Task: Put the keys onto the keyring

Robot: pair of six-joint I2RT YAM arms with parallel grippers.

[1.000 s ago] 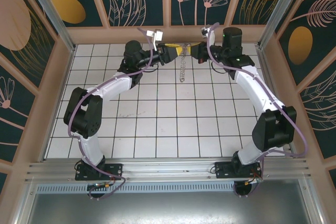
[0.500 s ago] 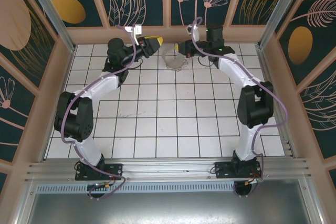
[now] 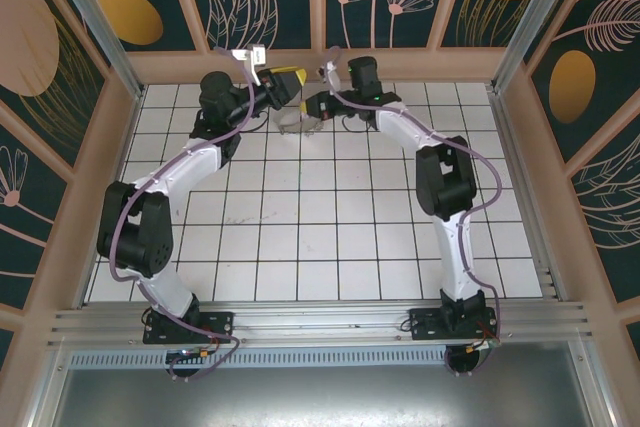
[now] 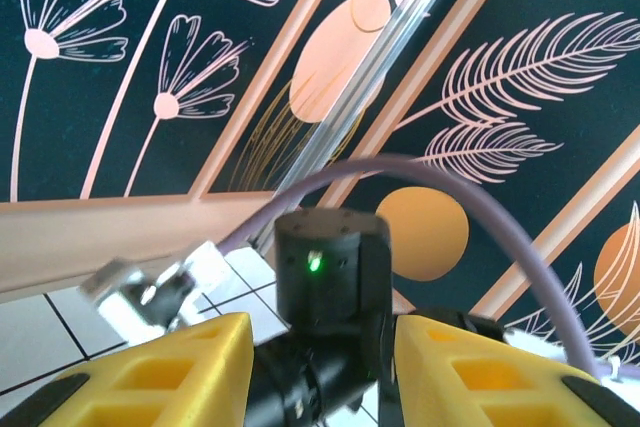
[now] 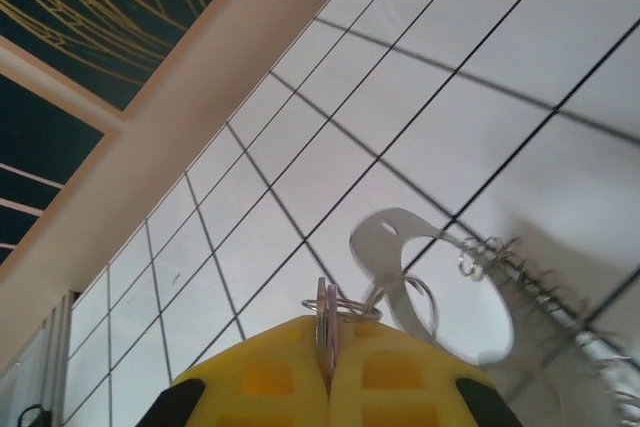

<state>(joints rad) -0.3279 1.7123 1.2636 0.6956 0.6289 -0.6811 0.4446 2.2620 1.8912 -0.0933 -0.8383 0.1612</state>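
**Left gripper** [image 3: 285, 80]: two blocky yellow plastic fingers with recessed pockets, matt. They stand spread apart with nothing between them. It is raised at the far edge of the table and points toward the other arm. Seen past its fingers in the left wrist view: a black cylindrical wrist housing [image 4: 330, 267] with a lit green dot, and a smooth lilac cable [image 4: 480, 187] arching over it.

**Right gripper** [image 5: 328, 372]: same yellow plastic, fingers pressed flat together. They pinch a thin plate between the tips.

**The key** [image 5: 322, 315]: the pinched plate, seen edge-on and pale pinkish. By its colour I take it for the key, though its outline cannot be made out. Its long axis runs in line with the fingers and sticks straight out past their tips. Small wire split rings hang at its exposed end.

**The keyring** [image 5: 505, 272]: a fine grey metal chain, spiky-looking and blurred, trailing away from the split rings to the right in the right wrist view. With it hangs a flat, pale, shiny metal tab [image 5: 385, 239] with a rounded end and an oval hole. From above, the whole bunch is a faint smear just below the two grippers, over the far row of tiles.

**Table** [image 3: 320, 237]: glossy white square tiles with dark grout lines.

**Walls** [image 4: 120, 77]: dark teal panels printed with pink flowers, feathery leaves and orange discs, in pale wooden framing.
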